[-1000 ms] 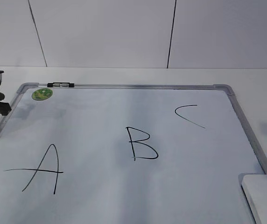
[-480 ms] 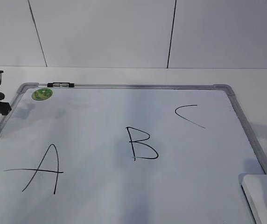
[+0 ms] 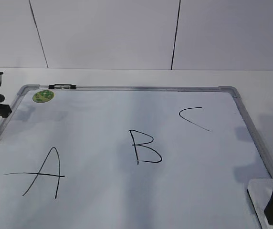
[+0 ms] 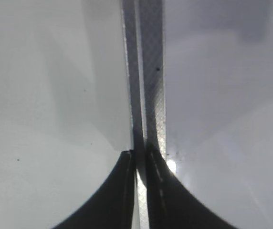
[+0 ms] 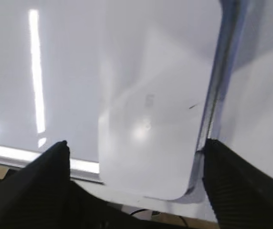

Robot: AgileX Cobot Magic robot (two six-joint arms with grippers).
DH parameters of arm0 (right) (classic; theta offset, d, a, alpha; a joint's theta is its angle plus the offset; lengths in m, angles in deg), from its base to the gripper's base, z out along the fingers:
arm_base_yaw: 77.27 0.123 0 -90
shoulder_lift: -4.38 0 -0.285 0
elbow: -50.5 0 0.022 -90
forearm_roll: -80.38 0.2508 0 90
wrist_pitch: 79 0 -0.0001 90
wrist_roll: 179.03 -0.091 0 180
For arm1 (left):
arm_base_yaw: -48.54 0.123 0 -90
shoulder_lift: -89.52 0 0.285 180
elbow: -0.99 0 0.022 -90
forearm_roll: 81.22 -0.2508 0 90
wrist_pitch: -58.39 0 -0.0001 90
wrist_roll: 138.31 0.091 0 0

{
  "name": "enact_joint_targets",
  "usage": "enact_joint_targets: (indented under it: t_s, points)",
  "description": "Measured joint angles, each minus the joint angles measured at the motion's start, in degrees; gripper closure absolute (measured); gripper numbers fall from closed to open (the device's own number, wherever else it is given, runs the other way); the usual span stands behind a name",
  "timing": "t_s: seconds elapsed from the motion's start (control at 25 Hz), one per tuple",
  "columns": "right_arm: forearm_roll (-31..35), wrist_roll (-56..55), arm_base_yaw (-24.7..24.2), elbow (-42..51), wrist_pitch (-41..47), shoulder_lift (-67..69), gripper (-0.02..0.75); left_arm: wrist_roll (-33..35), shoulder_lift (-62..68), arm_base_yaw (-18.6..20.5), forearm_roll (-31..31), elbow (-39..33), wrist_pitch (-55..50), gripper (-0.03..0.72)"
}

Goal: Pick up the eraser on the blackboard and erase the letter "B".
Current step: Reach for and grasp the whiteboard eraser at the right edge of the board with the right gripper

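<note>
My right gripper (image 5: 135, 148) is spread wide, its two fingers on either side of the eraser (image 5: 151, 109) and holding nothing. The eraser lies flat between them on the blackboard (image 3: 103, 124), against the frame by the near corner. The letter "B" (image 3: 144, 147) sits well away at the board's middle. My left gripper (image 4: 139, 160) is nearly closed over the frame edge, empty.

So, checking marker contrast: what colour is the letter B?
Black, on the white blackboard; the letter B shows best in the exterior view.
</note>
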Motion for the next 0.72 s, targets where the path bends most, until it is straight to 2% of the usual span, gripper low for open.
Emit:
enact_joint_targets:
  t_s: [0.12, 0.44, 0.72]
  points:
    - [-4.0, -1.2, 0.1, -1.7, -1.6, 2.1, 0.057, 0.0, 0.0, 0.0, 0.1, 0.0, 0.0, 0.659]
    - [-3.7, -3.1, 2.5, -5.4, -1.9, 5.7, 0.057, 0.0, 0.0, 0.0, 0.1, 0.0, 0.1, 0.659]
    - [-7.2, -6.4, 3.4, -5.4, -1.6, 8.1, 0.057, 0.0, 0.0, 0.0, 0.1, 0.0, 0.2, 0.659]
